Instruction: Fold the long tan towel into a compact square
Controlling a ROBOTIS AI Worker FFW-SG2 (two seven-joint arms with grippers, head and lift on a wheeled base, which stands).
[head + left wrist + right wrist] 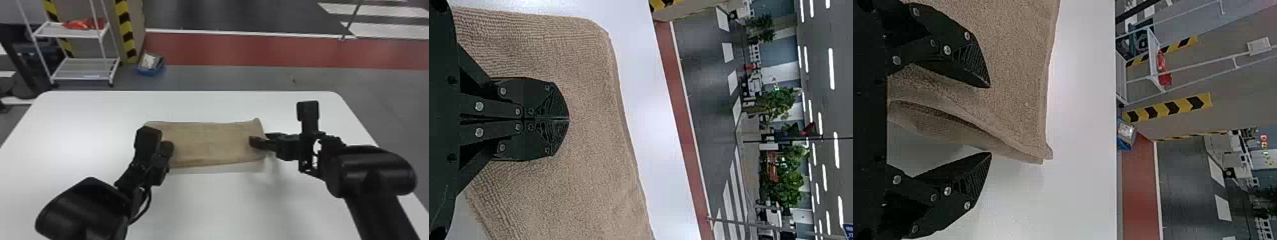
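Note:
The tan towel (207, 143) lies folded in a wide rectangle on the table, its long sides running left to right. My left gripper (169, 148) is over its left end; in the left wrist view the left gripper (568, 119) is shut, its fingers together above the towel (594, 150). At the right end is my right gripper (258, 140). In the right wrist view the right gripper (989, 120) stands open, one finger over the towel (1013, 60) and the other beyond its layered edge, above bare table. The layers part slightly along that edge.
The white table (207, 207) extends around the towel on all sides. Beyond its far edge, on the floor, are a white wire shelf (83, 68) at the left and a blue bin (150, 65).

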